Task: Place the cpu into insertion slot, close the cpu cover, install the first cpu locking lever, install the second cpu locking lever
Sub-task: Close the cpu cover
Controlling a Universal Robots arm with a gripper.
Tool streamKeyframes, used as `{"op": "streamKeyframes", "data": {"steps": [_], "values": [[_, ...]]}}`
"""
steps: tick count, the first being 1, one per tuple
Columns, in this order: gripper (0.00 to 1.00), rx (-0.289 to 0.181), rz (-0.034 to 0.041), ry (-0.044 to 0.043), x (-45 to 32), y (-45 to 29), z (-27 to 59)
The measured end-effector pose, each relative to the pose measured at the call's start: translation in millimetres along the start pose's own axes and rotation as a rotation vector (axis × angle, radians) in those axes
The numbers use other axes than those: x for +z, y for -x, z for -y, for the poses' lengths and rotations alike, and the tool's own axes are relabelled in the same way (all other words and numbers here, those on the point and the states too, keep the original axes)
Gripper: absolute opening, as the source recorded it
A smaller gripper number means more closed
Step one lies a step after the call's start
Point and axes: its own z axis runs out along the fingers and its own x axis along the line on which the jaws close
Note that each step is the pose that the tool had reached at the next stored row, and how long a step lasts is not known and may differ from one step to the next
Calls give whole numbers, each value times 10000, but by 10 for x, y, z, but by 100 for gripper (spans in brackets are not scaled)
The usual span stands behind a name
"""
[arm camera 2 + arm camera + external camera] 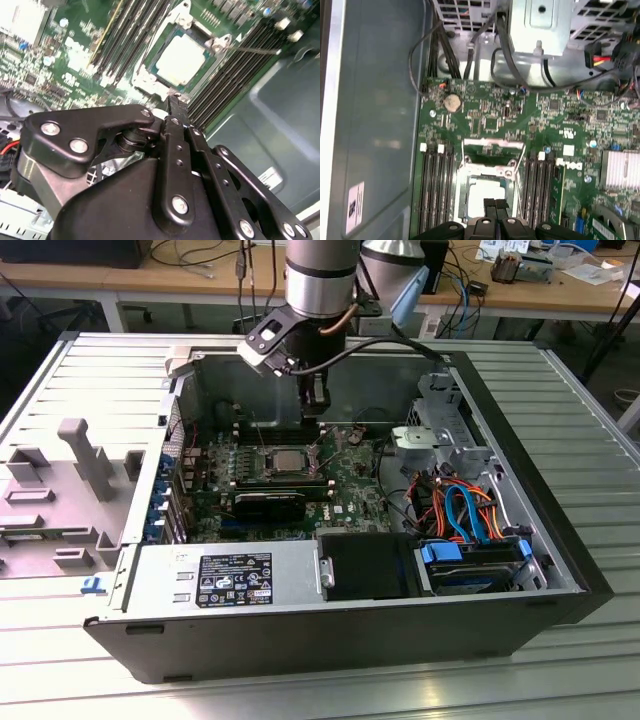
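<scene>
**Desk:** What was the rig standing on?

**Me:** A table (560, 410) of grey metal slats. The open black computer case (300, 655) lay flat on it. A grey moulded tray (70, 470) sat just beside the case on the exterior view's left. Behind them ran a long wooden table (180, 280) with loose cables strewn over it.

**Desk:** And inside the case?

**Me:** Green board, with a silver power supply (230, 575) along the near wall. There was also a tangle of orange and blue cables (460, 505) toward the exterior view's right.

**Desk:** Where was the chip?

**Me:** The cpu (283, 462) lay flat in the insertion slot (258, 465), silver top up. Long black memory slots (436, 185) ran along both sides.

**Desk:** And your claw?

**Me:** I had the claw (313, 416) down inside the case, close over the board by the socket. In both wrist views its fingers (490, 204) were pressed together with nothing between them. In the first wrist view the tips overlapped the chip's edge, and I couldn't tell whether they touched it.
</scene>
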Motion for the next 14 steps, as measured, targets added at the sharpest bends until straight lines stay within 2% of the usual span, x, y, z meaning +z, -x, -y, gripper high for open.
{"op": "streamKeyframes", "data": {"steps": [6,7,8,12,14], "values": [[11,2,-2,-16,-4,26,-295],[11,1,-3,-27,-2,35,-399],[11,0,-3,-31,4,39,-446],[11,-166,19,-53,40,48,-542],[11,-190,30,-65,72,50,-633]]}}
